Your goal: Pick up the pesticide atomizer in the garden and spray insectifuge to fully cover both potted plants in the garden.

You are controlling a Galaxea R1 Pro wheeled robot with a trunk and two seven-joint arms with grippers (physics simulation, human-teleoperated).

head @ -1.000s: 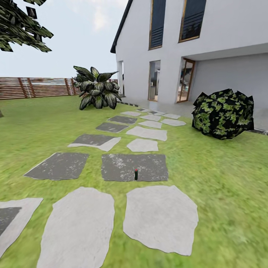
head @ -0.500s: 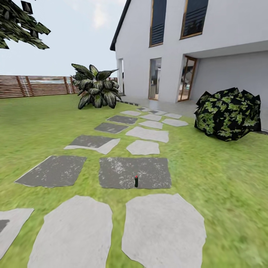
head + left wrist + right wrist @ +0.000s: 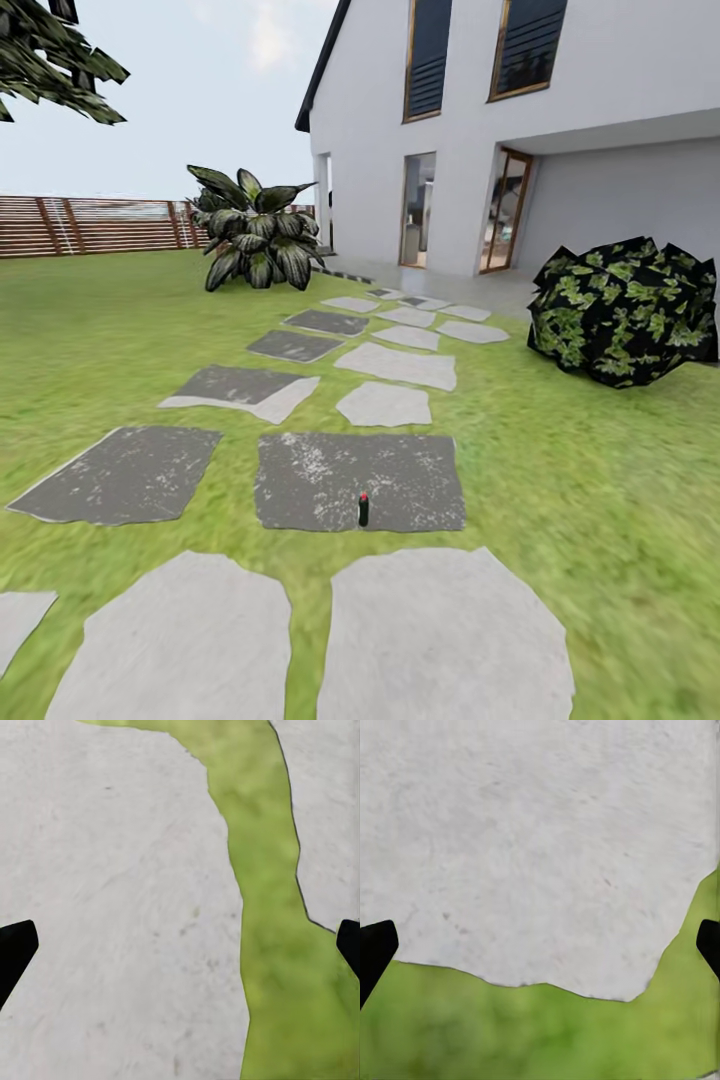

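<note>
1. Whole head view has slid since a second ago: the stones sit lower and bigger in frame, the house looms closer. That's the camera rolling forward, not the garden moving.
2. The pesticide atomizer (image 3: 364,509) stands upright on the near edge of a dark stepping stone (image 3: 300,480), dead ahead, with a pale stone (image 3: 440,640) between it and the robot. It looks small from here, with a reddish top.
3. Left gripper (image 3: 180,945) and right gripper (image 3: 540,945) both have fingers spread wide, nothing between them, just pale stone and grass below.
4. So my read: approach phase, not yet within reach. No small potted rosettes that I can pick out; there's a big leafy plant (image 3: 255,242) by the fence (image 3: 90,225).
</note>
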